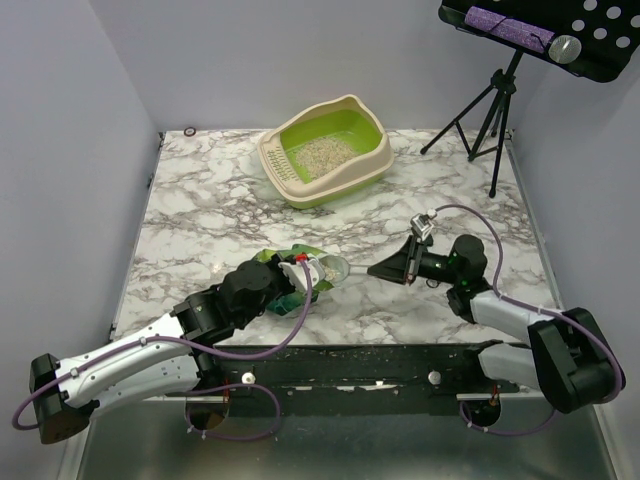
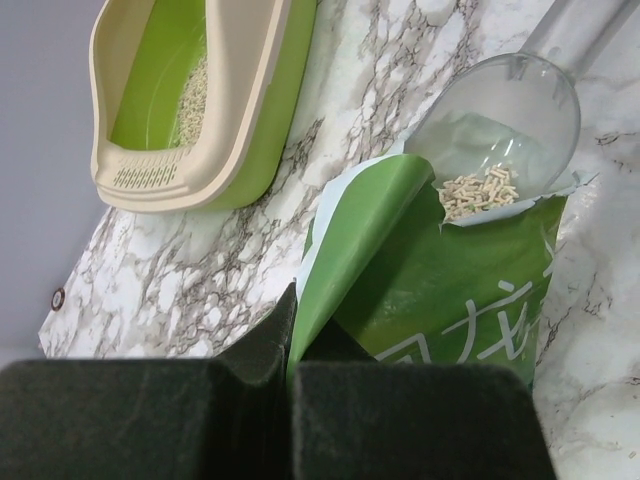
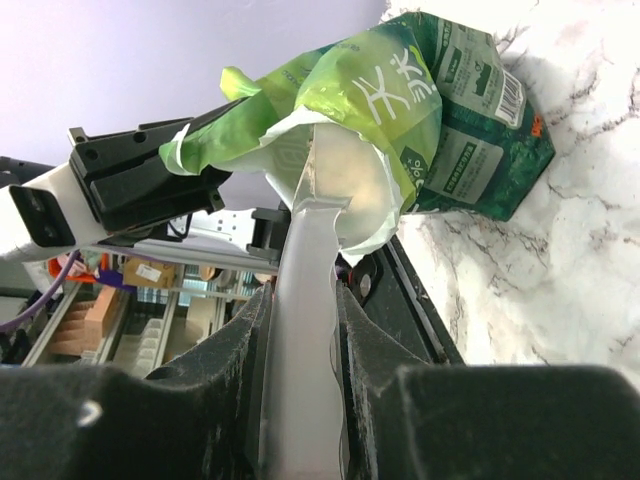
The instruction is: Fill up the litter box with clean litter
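The litter box (image 1: 372,160) stands at the back of the marble table, lime-green inside with a beige rim, and holds some pale litter (image 1: 322,154). It also shows in the left wrist view (image 2: 250,110). My left gripper (image 1: 290,278) is shut on the edge of the green printed bag (image 2: 440,280) and holds its mouth up. My right gripper (image 1: 392,267) is shut on the handle of the clear plastic scoop (image 3: 300,330). The scoop's bowl (image 2: 505,120) sits at the bag's mouth with a few litter pellets (image 2: 478,192) in it.
A black tripod (image 1: 490,110) with a music stand (image 1: 545,35) stands at the back right corner. Purple-grey walls close the table's left and back sides. A black rail runs along the near edge (image 1: 360,370).
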### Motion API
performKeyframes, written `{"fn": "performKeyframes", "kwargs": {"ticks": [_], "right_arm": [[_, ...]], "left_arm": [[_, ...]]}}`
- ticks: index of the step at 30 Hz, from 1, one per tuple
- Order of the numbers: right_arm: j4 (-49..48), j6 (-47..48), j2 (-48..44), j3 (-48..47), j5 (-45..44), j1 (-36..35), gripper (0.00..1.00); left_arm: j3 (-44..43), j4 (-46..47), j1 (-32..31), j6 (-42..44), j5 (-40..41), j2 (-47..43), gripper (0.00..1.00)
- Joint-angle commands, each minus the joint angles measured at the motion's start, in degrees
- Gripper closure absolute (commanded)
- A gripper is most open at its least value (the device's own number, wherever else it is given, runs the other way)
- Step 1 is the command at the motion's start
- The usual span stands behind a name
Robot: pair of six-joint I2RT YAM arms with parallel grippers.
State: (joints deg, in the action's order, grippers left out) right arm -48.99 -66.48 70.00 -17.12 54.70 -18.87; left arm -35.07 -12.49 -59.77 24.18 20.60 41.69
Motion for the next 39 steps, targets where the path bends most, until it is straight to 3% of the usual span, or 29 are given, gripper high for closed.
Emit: {"fn": "performKeyframes", "kwargs": {"ticks": [1,18,31,39], "right_arm": [[0.39,-1.9,-3.98,3.85,0.76,1.91,1.0],[1.35,-9.46,-17.61,11.58,-0.29,6.39,1.0],[7.59,-13.24,-28.06,14.49,-5.65,7.01,1.0],[14.97,-13.06,-34.48,10.89,-7.5,7.01,1.0]], "left_arm": [[0.71,1.94,-0.79,-1.16,-3.64,0.14,1.0],[1.14,3.96,-0.79,-1.07,0.66,1.29,1.0],[2.46,8.62,-0.88,-0.63,2.34,-3.11,1.0],[2.2,9.5,-1.05,-1.07,3.39,-4.34,1.0]]}}
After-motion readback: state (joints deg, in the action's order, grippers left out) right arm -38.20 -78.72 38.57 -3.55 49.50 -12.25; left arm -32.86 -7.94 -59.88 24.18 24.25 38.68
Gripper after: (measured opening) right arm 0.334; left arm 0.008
